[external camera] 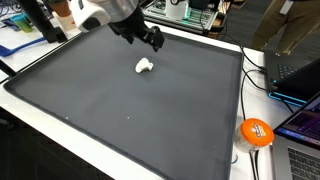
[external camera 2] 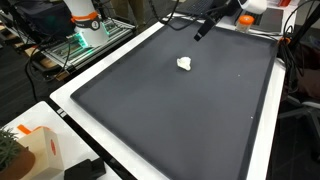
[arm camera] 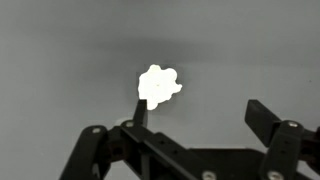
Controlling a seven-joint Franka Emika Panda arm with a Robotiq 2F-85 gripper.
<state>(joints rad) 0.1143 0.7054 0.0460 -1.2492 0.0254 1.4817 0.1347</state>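
My gripper (external camera: 152,38) spread wide, empty, above mat (external camera: 120,110). White lump (external camera: 144,66) lies on mat just below me. In wrist view it sits off-centre, over one finger (arm camera: 141,112). Roundish, no long axis.

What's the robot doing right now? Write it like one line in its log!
claw: open, empty | nearest thing: white lump, not touched | lump lies on: dark mat

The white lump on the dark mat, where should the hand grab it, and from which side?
Grip the white lump across its middle, coming straight down from above. It lies low and alone on the flat mat, roughly round with no handle, so probably any pinch across its width works. The open hand is apart from it.
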